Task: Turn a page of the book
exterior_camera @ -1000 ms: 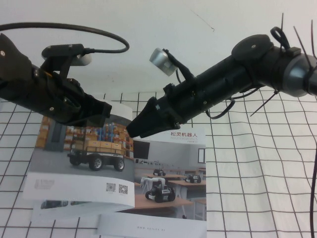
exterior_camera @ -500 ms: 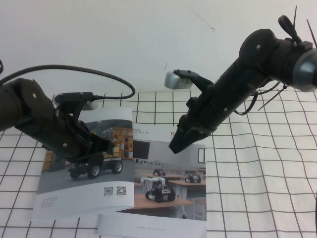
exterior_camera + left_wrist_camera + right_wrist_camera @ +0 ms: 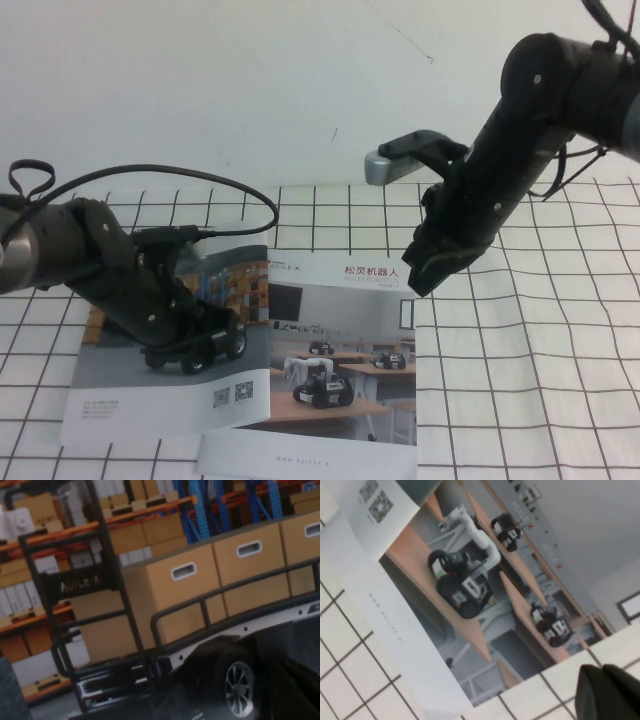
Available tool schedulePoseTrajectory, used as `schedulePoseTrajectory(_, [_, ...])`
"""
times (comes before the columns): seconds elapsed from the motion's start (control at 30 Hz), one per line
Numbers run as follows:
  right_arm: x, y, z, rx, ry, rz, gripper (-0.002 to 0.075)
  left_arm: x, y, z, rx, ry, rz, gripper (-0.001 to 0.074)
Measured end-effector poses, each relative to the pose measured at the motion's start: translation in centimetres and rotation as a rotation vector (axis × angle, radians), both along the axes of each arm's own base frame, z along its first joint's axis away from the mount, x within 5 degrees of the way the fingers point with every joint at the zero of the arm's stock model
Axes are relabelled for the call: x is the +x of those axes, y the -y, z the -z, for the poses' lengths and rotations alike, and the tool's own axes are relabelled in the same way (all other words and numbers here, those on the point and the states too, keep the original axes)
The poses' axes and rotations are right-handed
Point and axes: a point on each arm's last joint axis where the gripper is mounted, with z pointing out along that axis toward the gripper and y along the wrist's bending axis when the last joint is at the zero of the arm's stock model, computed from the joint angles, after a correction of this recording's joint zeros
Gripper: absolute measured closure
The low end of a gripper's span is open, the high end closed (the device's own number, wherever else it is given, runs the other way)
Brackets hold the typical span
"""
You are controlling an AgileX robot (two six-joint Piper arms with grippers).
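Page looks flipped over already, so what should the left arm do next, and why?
Probably lift the left gripper up off the page. The page already lies flat, warehouse side up, on the book, with that gripper pressed low on it. The right gripper is shut and raised beside the classroom brochure.

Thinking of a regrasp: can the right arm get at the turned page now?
Probably not directly: the left gripper lies on the page, and the right gripper, fingers shut, hangs above the book's far right edge.
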Motion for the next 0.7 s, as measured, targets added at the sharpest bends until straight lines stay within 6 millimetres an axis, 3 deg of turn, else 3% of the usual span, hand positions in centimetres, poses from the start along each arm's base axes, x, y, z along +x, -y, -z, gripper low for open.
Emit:
schedulePoseTrajectory(0.2, [-1.3, 2.3, -5.2, -0.127, 0.173, 0.029, 0.0725, 0.0, -0.1, -1.8, -0.012, 0.08, -0.018, 0.0738])
schedulePoseTrajectory(0.27, [-2.2, 3.3, -7.8, -0.162, 0.253, 0.049, 0.0725, -0.2, -0.2, -3.9, -0.022, 0.15, -0.024, 0.0738])
schedulePoseTrajectory(0.37, [-3.9, 4.8, -11.7, -0.203, 0.368, 0.083, 0.0725, -1.2, -0.5, -9.2, -0.058, 0.326, -0.043, 0.0738])
schedulePoseTrajectory(0.53, [-7.9, 7.4, -17.3, -0.219, 0.531, 0.153, 0.0725, -5.3, -1.5, -18.1, -0.112, 0.622, -0.045, 0.0738])
schedulePoseTrajectory(0.63, [-10.8, 8.9, -19.2, -0.215, 0.605, 0.186, 0.0725, -9.1, -2.3, -21.0, -0.099, 0.771, 0.001, 0.0737])
schedulePoseTrajectory(0.7, [-12.4, 9.7, -19.4, -0.212, 0.632, 0.206, 0.0725, -12.0, -3.0, -22.0, -0.097, 0.853, 0.003, 0.0737])
